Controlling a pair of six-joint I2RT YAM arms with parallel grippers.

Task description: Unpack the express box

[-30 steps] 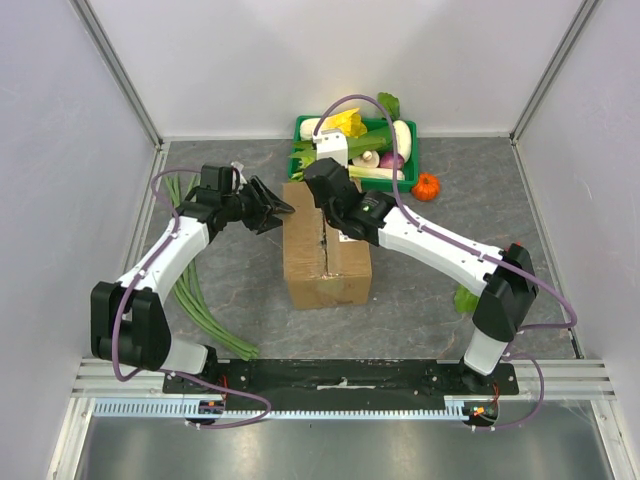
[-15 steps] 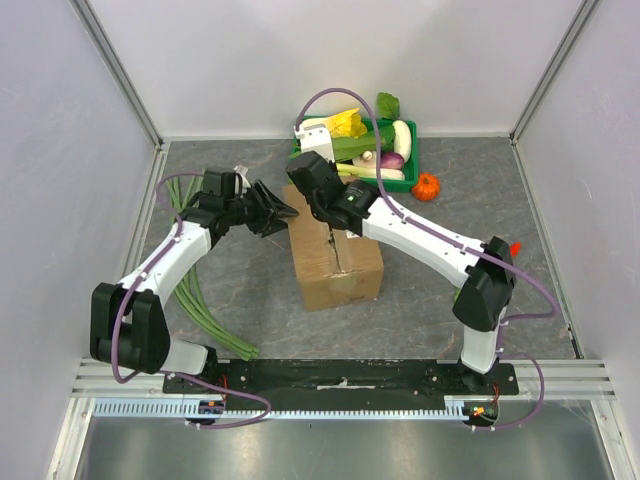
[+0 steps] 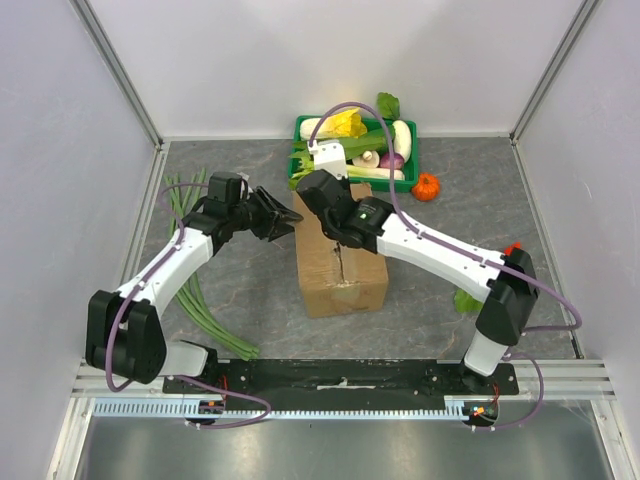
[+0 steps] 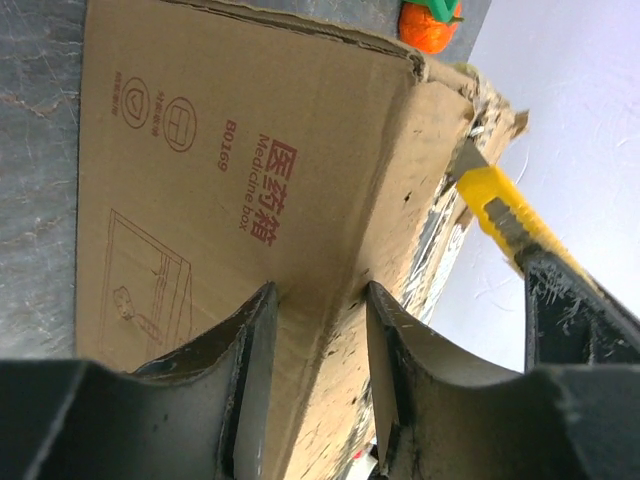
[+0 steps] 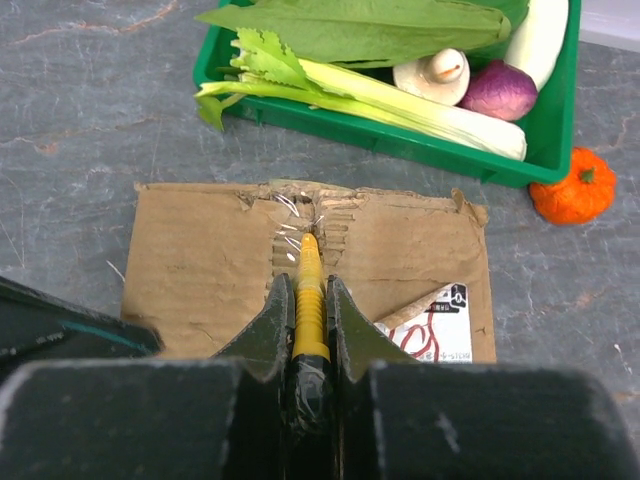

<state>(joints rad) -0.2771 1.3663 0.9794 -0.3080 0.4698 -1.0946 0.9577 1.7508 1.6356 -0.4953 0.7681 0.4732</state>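
Observation:
The express box [image 3: 345, 275], a brown carton with a white label [image 5: 440, 325], lies in the middle of the table. My right gripper [image 3: 325, 200] hangs over its far end, shut on a yellow box cutter [image 5: 309, 270]. The cutter's tip rests in the torn, taped seam near the far edge. In the right wrist view the gripper [image 5: 310, 285] clamps the cutter's handle. My left gripper [image 3: 290, 213] is at the box's far left top edge. In the left wrist view [image 4: 318, 290] its jaws straddle that edge, fingertips [image 4: 265, 292] touching the cardboard [image 4: 200, 180]. The cutter [image 4: 495, 210] shows beyond.
A green tray [image 3: 300, 130] of vegetables stands just behind the box. An orange mini pumpkin [image 3: 426, 186] sits to its right. Long green stalks [image 3: 190, 290] lie on the table under my left arm. A green leaf [image 3: 465, 300] lies beside the right arm. White walls close three sides.
The box has turned slightly and slid a little right. My right gripper swung left, then back over the seam. My left gripper moved onto the box's edge and its jaws narrowed.

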